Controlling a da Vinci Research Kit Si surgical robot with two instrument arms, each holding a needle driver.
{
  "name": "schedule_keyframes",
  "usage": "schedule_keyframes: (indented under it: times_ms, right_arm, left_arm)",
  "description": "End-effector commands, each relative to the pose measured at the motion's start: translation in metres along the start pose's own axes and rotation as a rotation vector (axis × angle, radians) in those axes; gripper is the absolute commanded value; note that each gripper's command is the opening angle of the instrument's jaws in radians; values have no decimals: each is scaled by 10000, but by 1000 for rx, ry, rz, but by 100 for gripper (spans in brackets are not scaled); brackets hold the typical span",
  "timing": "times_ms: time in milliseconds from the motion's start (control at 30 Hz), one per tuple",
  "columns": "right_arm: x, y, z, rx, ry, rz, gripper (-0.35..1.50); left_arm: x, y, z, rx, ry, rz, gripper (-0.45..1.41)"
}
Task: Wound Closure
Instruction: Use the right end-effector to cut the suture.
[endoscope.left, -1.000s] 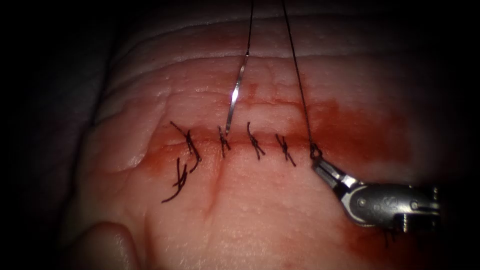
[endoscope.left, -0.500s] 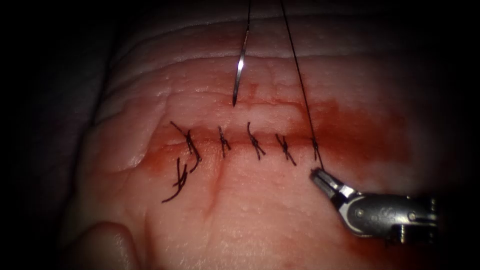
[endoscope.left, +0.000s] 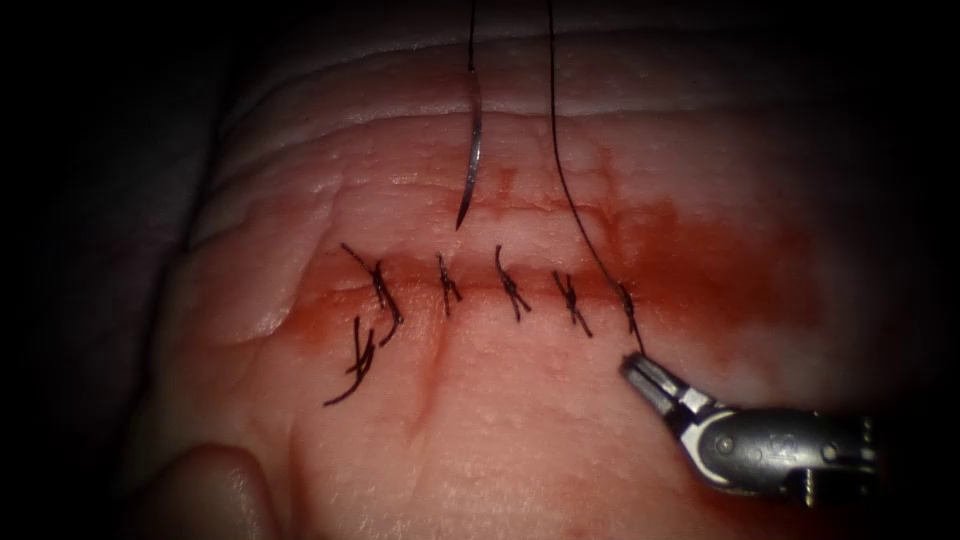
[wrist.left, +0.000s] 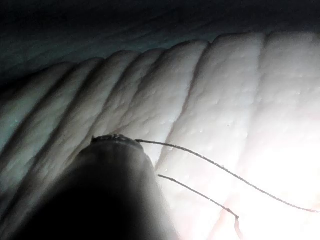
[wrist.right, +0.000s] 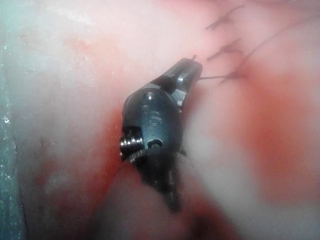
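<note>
We are looking down on the tissue (endoscope.left: 520, 440), a pale, pebbled slab with long ridges running along its far edge; beyond its edges everything is falling into darkness. In the left wrist view those ridges (wrist.left: 200, 90) are lying in parallel folds under strong light. The red fluid (endoscope.left: 720, 270) is spreading widest toward the tissue's right edge and thinning along the cut (endoscope.left: 475, 270), which is running crosswise through the middle of the tissue.

The right arm's tool (endoscope.left: 632, 365) is coming in from the right edge, just on the near side of the cut's right end. Its jaws are pressed together, pinching the short tail of the thread (endoscope.left: 570, 190) just below the rightmost knot (endoscope.left: 627, 300); the right wrist view is showing the same tool (wrist.right: 192, 65) with the tail leading off to that knot. The left arm's tool (wrist.left: 112, 142) is showing as a dark shape with two strands leaving it; how it is gripping them we cannot tell.

Four more stitches (endoscope.left: 510, 285) are sitting across the cut to the left of that knot. The needle (endoscope.left: 472, 160) is hanging free on the thread above the far side of the cut, tip down, out of the tissue, held by neither tool. Cut ends of thread (endoscope.left: 358, 360) are lying by the leftmost stitch.
</note>
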Motion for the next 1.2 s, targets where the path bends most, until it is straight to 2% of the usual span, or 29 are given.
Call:
schedule_keyframes:
  times_ms: [33, 100, 167, 200, 267, 300, 367, 433, 533, 733, 933, 1200]
  right_arm:
    - [1, 5, -1, 10, -7, 21, 64]
    - [10, 19, -9, 21, -2, 59, 67]
    - [17, 30, -15, 25, 8, 91, 67]
    - [24, 39, -19, 25, 14, 105, 62]
    - [26, 41, -19, 25, 11, 107, 62]
    - [31, 45, -15, 24, -1, 111, 52]
    - [32, 46, -13, 28, -13, 110, 51]
    - [33, 46, -8, 34, -50, 108, 54]
    - [36, 47, -1, 13, -115, 111, 49]
    - [43, 47, 13, -11, -131, 89, 46]
    - [47, 36, 40, -40, -153, 65, 76]
    - [45, 31, 59, -58, -171, 66, 74]
  left_arm:
    - [7, 3, -5, -18, 5, 0, -45]
    - [13, 24, -32, -49, 8, -8, -45]
    - [18, 37, -47, -60, 6, 8, -45]
    - [25, 53, -62, -70, 8, 23, -45]
    - [28, 60, -67, -73, 9, 31, -45]
    - [38, 84, -82, -83, 5, 53, -45]
    - [42, 90, -86, -84, 6, 61, -45]
    - [51, 103, -94, -78, 18, 63, -45]
    - [66, 125, -111, -73, 26, 84, -45]
    - [85, 156, -136, -65, 31, 114, -45]
    - [103, 179, -163, -39, 49, 135, -45]
    - [116, 193, -185, -18, 68, 151, -45]
